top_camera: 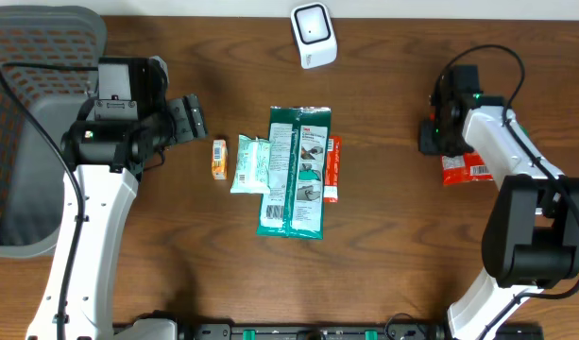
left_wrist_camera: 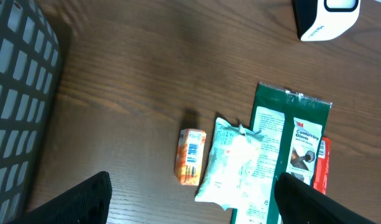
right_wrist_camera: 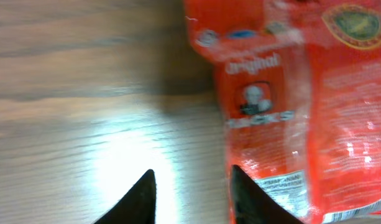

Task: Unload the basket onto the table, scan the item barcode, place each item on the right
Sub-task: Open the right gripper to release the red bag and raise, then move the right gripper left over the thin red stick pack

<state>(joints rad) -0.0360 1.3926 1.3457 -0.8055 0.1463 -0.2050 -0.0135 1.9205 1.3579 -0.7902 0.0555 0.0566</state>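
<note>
- Right claw [right_wrist_camera: 190, 198] hangs low over the table [right_wrist_camera: 84, 93], its two fingers partly spread, with bare wood between them and nothing pinched.
- Just beside it lies the red snack packet [right_wrist_camera: 289, 106], flat on the wood. Its edge meets one finger in the wrist view, but I cannot tell whether they touch.
- At mid-table, a green glove packet [top_camera: 297, 170] lies with a slim red packet [top_camera: 332, 168] along its right edge and a pale pouch [top_camera: 251, 163] overlapping its left edge. A small orange box [top_camera: 218, 159] sits just beside the pouch.
- At the table's far edge stands the white scanner [top_camera: 313, 36], well apart from the red snack packet.
- Near the orange box, the left claw [top_camera: 196, 118] is spread wide and empty.
- Farthest left sits a grey mesh basket [top_camera: 25, 142].
</note>
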